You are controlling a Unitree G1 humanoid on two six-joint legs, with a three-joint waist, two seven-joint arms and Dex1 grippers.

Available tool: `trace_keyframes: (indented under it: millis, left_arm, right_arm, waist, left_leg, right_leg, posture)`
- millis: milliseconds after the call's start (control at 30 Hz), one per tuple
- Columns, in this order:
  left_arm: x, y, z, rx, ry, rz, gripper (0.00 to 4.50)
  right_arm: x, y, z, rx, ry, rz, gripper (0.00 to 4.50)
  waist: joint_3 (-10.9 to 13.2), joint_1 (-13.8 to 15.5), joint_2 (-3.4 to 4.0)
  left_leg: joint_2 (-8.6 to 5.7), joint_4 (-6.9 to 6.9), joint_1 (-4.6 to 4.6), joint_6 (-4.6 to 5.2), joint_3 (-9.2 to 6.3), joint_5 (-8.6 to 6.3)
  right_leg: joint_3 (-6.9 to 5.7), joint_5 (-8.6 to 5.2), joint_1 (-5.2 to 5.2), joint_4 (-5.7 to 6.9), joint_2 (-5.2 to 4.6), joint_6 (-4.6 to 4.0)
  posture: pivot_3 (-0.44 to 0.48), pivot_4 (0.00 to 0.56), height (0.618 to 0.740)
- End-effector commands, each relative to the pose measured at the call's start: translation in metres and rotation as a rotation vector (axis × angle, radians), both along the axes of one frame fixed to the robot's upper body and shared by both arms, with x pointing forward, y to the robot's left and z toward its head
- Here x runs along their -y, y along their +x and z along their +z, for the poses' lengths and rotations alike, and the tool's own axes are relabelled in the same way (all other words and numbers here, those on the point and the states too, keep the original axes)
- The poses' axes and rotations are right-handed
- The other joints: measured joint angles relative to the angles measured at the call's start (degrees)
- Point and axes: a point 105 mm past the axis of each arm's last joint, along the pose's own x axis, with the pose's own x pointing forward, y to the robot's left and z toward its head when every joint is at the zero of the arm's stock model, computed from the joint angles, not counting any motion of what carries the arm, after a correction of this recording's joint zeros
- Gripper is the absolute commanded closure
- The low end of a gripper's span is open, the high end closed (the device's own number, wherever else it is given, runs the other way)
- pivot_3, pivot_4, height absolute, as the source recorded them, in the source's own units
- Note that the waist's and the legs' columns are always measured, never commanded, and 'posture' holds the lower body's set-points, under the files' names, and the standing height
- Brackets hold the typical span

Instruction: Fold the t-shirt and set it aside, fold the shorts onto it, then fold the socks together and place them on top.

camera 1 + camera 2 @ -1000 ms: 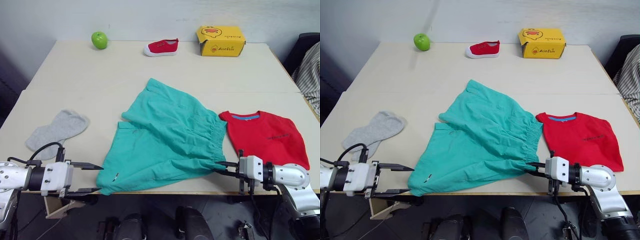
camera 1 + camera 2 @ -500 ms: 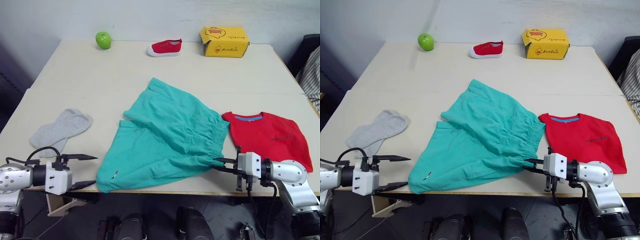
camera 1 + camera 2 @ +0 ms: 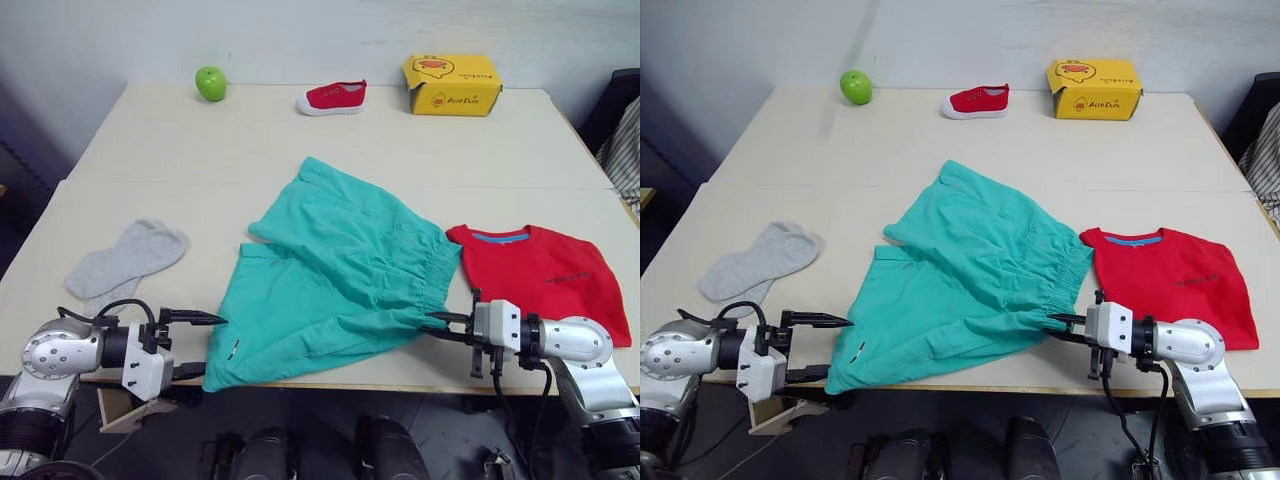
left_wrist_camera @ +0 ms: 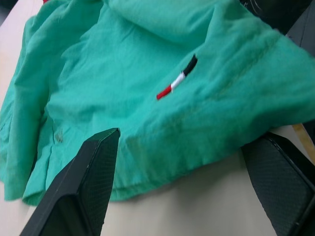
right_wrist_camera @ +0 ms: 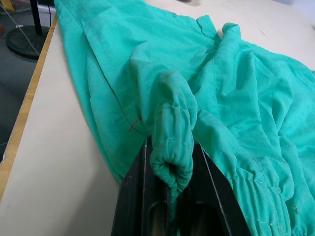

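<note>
We see silver-grey forearms, white wrist blocks, black cable loops, thin black fingers (image 3: 195, 319) on both arms.

Lab-like room: bare table (image 3: 330, 120) against plain wall (image 3: 300, 30).

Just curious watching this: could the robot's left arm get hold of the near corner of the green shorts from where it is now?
Probably yes. The left end effector is open right beside the shorts corner at the table edge, nothing between them.
</note>
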Motion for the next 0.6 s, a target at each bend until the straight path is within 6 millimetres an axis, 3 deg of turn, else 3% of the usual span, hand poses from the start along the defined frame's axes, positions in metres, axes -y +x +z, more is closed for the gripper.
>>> trace_keyframes:
  millis: [33,167,500,600]
  left_arm:
    - [0.014,-0.009,-0.025,-0.083,0.039,-0.067,0.51]
    - [0.026,-0.001,-0.026,-0.095,0.0,-0.063,1.34]
    - [0.041,0.006,-0.001,-0.167,-0.182,0.001,4.46]
    - [0.041,0.001,0.005,-0.265,-0.212,0.019,4.46]
  right_arm:
    - [-0.003,0.002,0.005,0.022,0.014,-0.002,4.5]
    - [-0.006,0.004,0.005,0.023,0.021,0.0,4.5]
    - [-0.004,0.003,0.007,0.04,0.033,-0.015,4.5]
    - [-0.005,0.004,0.009,0.066,0.037,-0.017,4.5]
  waist:
    - [-0.04,0.21,0.06]
    - [-0.12,0.57,0.21]
    - [-0.08,0.35,0.13]
    - [-0.07,0.27,0.12]
  left_leg:
    - [-0.01,0.0,0.01,0.02,0.02,0.0]
    - [-0.09,0.0,0.03,0.09,0.04,0.01]
    - [-0.07,0.01,-0.03,0.12,0.0,0.03]
    - [0.0,0.01,-0.05,0.1,0.0,0.03]
  right_leg:
    - [0.01,0.01,0.0,-0.01,0.0,0.02]
    - [0.03,0.03,0.02,-0.01,-0.03,0.05]
    - [0.03,0.06,0.01,-0.02,-0.05,0.11]
    - [0.02,0.06,0.01,0.01,0.01,0.11]
  posture:
    - [0.0,0.15,0.74]
    - [0.0,0.15,0.74]
    - [0.0,0.15,0.74]
    - [0.0,0.15,0.74]
